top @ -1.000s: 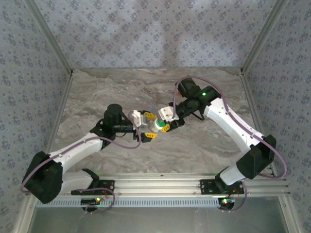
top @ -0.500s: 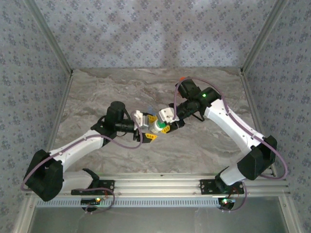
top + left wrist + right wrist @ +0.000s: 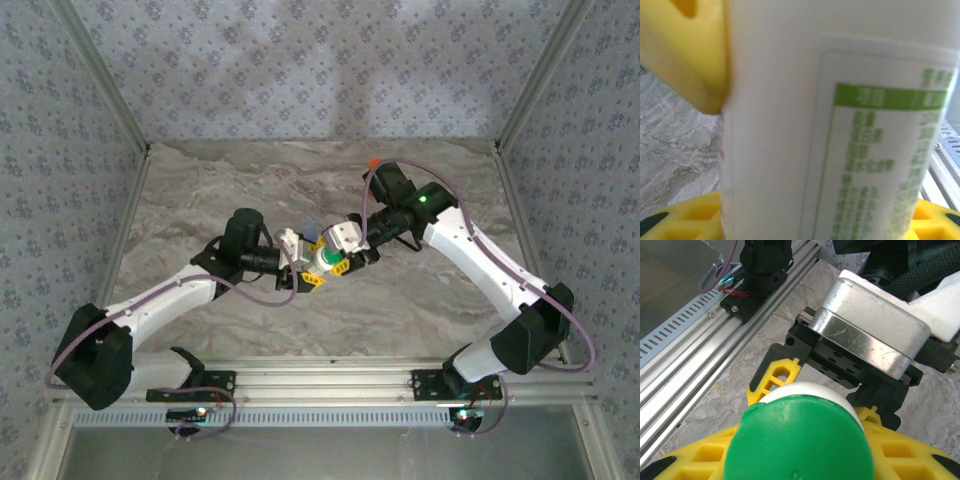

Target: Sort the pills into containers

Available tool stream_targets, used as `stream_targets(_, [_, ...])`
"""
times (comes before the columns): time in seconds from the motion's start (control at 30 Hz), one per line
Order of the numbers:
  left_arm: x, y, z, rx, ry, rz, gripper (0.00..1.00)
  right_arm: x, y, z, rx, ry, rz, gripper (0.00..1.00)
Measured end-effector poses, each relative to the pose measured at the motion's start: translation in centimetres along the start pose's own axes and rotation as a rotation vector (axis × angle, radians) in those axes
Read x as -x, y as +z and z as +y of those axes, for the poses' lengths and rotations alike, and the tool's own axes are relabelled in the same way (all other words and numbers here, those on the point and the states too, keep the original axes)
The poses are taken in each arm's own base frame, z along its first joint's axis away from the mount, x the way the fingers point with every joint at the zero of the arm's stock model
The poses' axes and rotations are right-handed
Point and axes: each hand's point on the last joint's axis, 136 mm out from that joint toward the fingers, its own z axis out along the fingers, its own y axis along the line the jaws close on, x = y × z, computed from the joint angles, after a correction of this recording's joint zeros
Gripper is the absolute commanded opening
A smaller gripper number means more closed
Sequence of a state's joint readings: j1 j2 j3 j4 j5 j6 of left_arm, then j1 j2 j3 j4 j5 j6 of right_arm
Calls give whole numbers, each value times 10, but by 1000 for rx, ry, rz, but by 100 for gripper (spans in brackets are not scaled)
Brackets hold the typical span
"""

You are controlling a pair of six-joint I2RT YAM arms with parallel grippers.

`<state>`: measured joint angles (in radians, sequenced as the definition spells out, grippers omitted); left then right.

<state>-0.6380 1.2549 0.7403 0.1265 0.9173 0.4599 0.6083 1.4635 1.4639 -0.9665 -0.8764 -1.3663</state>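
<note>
Standing by the marble-patterned table (image 3: 200,200), I see both arms meeting at its middle. From the left, the left gripper (image 3: 311,262) has its yellow fingers (image 3: 760,389) set against both sides of a white bottle (image 3: 785,130), which looks to me like a grip on the body. Just behind that meeting point lies what I take for the pill box (image 3: 313,229) — a small bluish sliver, too small to tell whether any compartment is open or filled. To the right, the right gripper (image 3: 800,460) is clamped around the bottle's green cap (image 3: 800,435), which sits on the bottle. I can see no loose pill anywhere, so the sorting proper seems not yet begun. The cap must come off first, and then the pills go into the compartments.
</note>
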Motion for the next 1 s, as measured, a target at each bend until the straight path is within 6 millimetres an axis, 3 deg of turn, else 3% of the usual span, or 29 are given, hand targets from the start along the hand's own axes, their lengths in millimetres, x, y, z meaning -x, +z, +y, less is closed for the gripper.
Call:
stream_targets(0.13, [-3,0,0,6,-7,12,41,-2,2,0,-10,8,-5,61])
stream_targets(0.2, [-4,1,1,11,-14,18,38,-3,1,-3,-27,11,-6,75])
stream_targets(0.33, [-4,2,5,43,-18,23,39,-6,-3,-10,-83,11,10,84])
stream_targets(0.57, [-10,-8,30,254,-13,17,40,-9,-21,-17,-276,97,54,84])
stream_targets(0.83, [-8,-28,83,571,-41,-6,40,-4,-70,-80,-685,676,50,76])
stream_targets(0.9, [-11,-29,93,621,-56,-7,39,-2,-82,-91,-765,813,-2,74])
stream_targets(1.0, [-19,-28,99,648,-84,8,39,0,-85,-95,-804,930,-56,74])
